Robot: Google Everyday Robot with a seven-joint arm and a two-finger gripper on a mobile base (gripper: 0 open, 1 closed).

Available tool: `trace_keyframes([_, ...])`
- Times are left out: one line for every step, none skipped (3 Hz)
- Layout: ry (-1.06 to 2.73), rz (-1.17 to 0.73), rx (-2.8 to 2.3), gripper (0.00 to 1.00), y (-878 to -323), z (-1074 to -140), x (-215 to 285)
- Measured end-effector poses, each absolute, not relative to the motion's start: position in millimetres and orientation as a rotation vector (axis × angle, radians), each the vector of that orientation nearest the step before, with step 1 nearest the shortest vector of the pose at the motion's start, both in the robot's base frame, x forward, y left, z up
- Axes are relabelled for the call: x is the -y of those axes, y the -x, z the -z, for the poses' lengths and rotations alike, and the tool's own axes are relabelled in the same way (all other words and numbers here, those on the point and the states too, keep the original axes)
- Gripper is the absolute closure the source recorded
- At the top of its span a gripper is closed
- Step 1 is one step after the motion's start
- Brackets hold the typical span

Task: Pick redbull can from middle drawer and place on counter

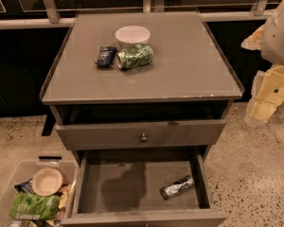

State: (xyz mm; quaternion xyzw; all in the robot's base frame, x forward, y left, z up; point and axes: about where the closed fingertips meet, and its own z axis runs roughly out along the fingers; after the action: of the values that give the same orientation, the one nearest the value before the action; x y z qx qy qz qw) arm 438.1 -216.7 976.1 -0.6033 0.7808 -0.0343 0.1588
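Silver redbull can (pixel 177 187) lay sideways in open middle drawer (pixel 118 186) | gripper (pixel 259 112) hung R of counter (pixel 194 70), open/closed state: open | step: approach | nxt: reach down to can

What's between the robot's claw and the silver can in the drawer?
Camera view: the gripper hangs right of the cabinet; between it and the redbull can, only floor and the middle drawer's right wall.

The redbull can (pixel 177 187) lies in the middle drawer (pixel 128 183), toward its right wall. On the counter (pixel 189 70) above, another can (pixel 135 56) lies just before a bowl (pixel 132 34), with a packet (pixel 106 56) at its left. The gripper (pixel 262 109) hangs right of the counter.
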Motion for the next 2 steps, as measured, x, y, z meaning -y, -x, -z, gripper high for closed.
trace_keyframes([1.725,0.098,-2.232,0.0,-438.1,-976.1,216.7])
trace_keyframes([1.731,0.132,-2.219,0.0,-431.0,-970.9,220.6])
